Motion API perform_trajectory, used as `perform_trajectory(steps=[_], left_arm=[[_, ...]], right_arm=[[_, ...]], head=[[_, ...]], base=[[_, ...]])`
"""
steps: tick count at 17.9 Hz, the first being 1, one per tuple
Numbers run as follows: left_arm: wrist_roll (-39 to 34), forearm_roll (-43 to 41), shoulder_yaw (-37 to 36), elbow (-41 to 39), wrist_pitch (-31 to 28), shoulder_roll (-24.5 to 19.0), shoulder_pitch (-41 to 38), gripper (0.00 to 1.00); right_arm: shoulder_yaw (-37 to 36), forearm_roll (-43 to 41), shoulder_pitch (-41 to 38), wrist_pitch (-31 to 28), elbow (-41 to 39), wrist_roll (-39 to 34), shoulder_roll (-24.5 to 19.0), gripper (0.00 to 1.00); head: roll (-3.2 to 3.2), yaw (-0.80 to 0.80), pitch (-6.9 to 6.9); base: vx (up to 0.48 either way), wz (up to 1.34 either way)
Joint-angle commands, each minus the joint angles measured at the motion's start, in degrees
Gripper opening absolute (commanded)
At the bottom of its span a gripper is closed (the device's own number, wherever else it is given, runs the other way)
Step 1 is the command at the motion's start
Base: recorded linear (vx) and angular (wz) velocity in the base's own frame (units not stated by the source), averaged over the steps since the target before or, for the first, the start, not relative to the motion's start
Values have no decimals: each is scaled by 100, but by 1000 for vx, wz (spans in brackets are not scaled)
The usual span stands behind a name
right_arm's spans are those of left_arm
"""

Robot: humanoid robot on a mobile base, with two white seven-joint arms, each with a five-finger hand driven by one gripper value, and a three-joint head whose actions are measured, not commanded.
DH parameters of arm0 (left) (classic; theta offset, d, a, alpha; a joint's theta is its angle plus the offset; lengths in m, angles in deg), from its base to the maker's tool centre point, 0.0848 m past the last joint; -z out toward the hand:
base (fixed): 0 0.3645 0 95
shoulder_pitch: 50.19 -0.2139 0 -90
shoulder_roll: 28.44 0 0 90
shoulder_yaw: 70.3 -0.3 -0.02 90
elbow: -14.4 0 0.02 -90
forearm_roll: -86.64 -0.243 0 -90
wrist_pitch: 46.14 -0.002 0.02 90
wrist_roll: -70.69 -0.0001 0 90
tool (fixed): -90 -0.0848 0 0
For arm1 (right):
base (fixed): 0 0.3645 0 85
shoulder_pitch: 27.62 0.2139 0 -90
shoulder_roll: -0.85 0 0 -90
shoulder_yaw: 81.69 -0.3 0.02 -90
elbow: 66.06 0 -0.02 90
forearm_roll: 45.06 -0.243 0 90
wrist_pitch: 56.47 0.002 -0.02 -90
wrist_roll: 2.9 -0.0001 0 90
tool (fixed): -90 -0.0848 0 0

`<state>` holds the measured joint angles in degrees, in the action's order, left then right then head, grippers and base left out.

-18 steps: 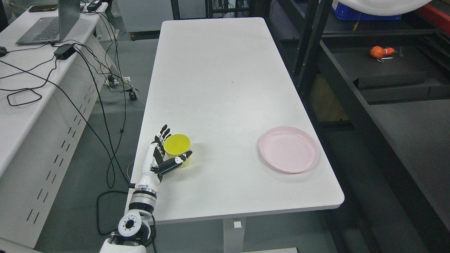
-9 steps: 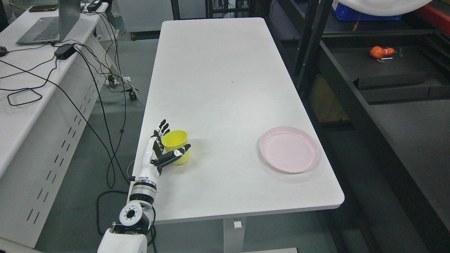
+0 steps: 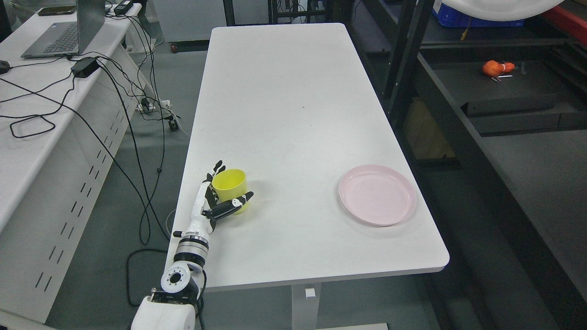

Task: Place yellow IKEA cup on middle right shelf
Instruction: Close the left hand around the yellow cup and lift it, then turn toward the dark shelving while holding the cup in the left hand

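Observation:
A yellow cup [image 3: 230, 182] stands upright near the left edge of the white table [image 3: 284, 101], close to the front. My left hand [image 3: 234, 179] reaches in from the lower left and brackets the cup. Its fingers [image 3: 215, 170] stretch up along the cup's left side, and the thumb [image 3: 234, 206] lies across the cup's near side. The fingers are still spread, not wrapped tight. The dark shelf rack [image 3: 504, 105] stands to the right of the table. My right arm does not show.
A pink plate [image 3: 377, 195] lies at the table's front right. An orange object [image 3: 497, 68] sits on a rack shelf at the upper right. A desk [image 3: 27, 151] with a laptop [image 3: 64, 32] and trailing cables stands at the left.
My left hand has moved only slightly beside the cup, the thumb still across its near side. The cup has shifted slightly away from me.

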<state>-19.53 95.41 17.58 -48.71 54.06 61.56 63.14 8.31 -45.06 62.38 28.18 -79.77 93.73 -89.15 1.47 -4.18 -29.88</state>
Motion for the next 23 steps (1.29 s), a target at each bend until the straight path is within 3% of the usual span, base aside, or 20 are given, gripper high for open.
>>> perform_trajectory(steps=[1, 5, 9, 12, 14, 23], left_arm=[[4, 1, -193, 316, -9, -100, 268, 97], [4, 1, -342, 351, 0, -100, 304, 83], [4, 62, -377, 351, 35, -100, 286, 58], [4, 614, -395, 351, 700, -100, 260, 18], [4, 704, -456, 290, 1141, -100, 242, 2], [4, 713, -544, -1141, 1345, -100, -258, 0]], right_arm=[[97, -141, -79, -2, 1, 5, 100, 99], [97, -141, -79, -2, 1, 5, 100, 99], [97, -141, -79, -2, 1, 5, 100, 99], [97, -141, -79, -2, 1, 5, 100, 99], [97, -141, -79, -2, 1, 5, 100, 99], [97, -141, -79, -2, 1, 5, 100, 99]], head=[[0, 0, 0], [0, 0, 0], [0, 0, 0], [0, 0, 0], [0, 0, 0], [0, 0, 0]], base=[[0, 0], [0, 0], [0, 0], [0, 0], [0, 0], [-2, 0]])
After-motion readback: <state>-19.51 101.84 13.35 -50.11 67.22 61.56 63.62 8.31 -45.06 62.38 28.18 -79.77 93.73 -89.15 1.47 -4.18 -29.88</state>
